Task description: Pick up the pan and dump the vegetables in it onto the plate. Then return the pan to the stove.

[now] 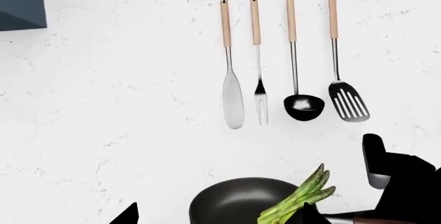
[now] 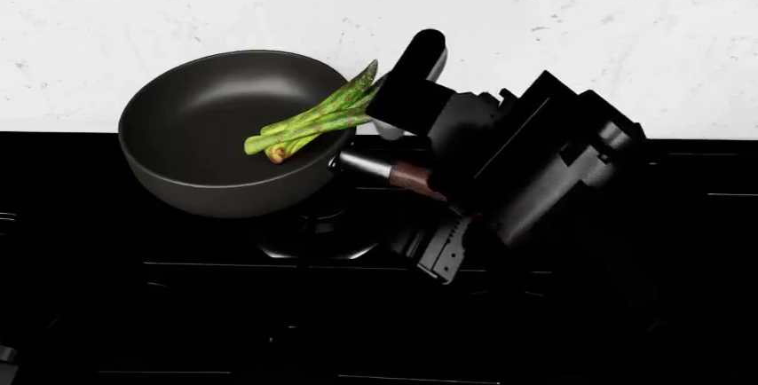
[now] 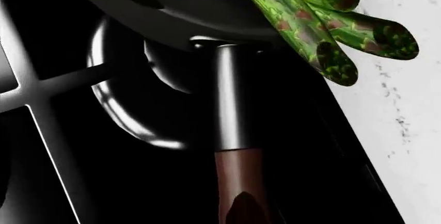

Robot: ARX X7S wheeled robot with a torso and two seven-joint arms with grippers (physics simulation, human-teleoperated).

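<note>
Clearly the right gripper [image 2: 432,192] sits at the wooden handle of the pan [image 2: 201,128], seemingly clamped on it, though its fingers are hard to make out; the handle runs from the bowl straight back into the grip; the pan rides over the stove [image 2: 177,314] near the back edge, vegetables [image 2: 314,119] leaning over its rim; the plate is nowhere visible.

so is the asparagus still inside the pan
Mostly in: the asparagus lies in the pan, with its tips poking over the rim near the handle.
</note>
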